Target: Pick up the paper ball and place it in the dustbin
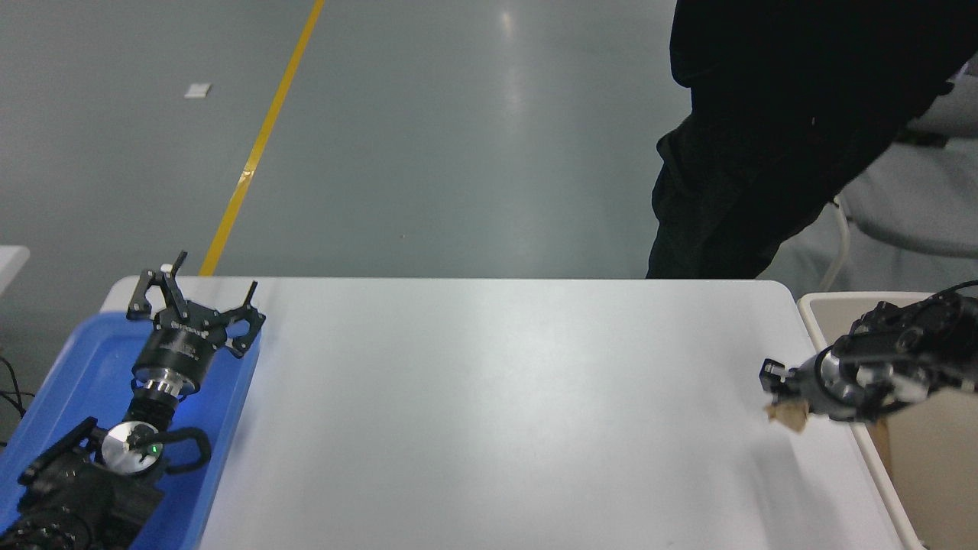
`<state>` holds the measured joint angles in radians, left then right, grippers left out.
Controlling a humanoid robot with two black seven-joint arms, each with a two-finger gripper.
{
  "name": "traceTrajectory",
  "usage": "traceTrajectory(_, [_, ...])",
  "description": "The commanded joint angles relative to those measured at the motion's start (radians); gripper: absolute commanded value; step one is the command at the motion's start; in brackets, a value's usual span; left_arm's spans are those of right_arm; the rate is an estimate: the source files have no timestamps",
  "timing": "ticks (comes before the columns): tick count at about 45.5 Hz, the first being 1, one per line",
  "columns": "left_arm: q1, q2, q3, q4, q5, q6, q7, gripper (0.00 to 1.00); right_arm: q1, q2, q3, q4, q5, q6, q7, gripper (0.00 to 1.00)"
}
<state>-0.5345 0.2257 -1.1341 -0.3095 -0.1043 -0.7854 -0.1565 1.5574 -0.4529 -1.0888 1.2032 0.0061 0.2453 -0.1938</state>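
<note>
The paper ball (788, 415) is a small tan-brown wad held in my right gripper (781, 393), which is shut on it and holds it a little above the white table (497, 412) near its right edge. The right arm comes in from the right edge over the dustbin (816, 305), a cream-beige open bin standing just right of the table. My left gripper (195, 294) is open and parked over the blue tray at the lower left.
A blue tray (84, 367) lies at the table's left edge under the left arm. A person in black clothing (764, 137) stands at the far right side of the table. A grey chair (909, 206) stands behind the bin.
</note>
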Motion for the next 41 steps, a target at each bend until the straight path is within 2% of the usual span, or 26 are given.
traceTrajectory(1, [-0.001, 0.000, 0.001, 0.000, 0.000, 0.000, 0.002, 0.99, 0.328, -0.030, -0.066, 0.173, -0.044, 0.241, 0.004, 0.00])
traceTrajectory(21, [-0.001, 0.000, 0.001, 0.000, 0.000, 0.000, 0.002, 0.99, 0.723, -0.101, -0.062, 0.279, -0.118, 0.500, 0.004, 0.00])
traceTrajectory(41, [-0.001, 0.000, 0.002, 0.000, 0.000, 0.000, 0.000, 0.99, 0.800, -0.122, -0.069, 0.292, -0.132, 0.522, 0.002, 0.00])
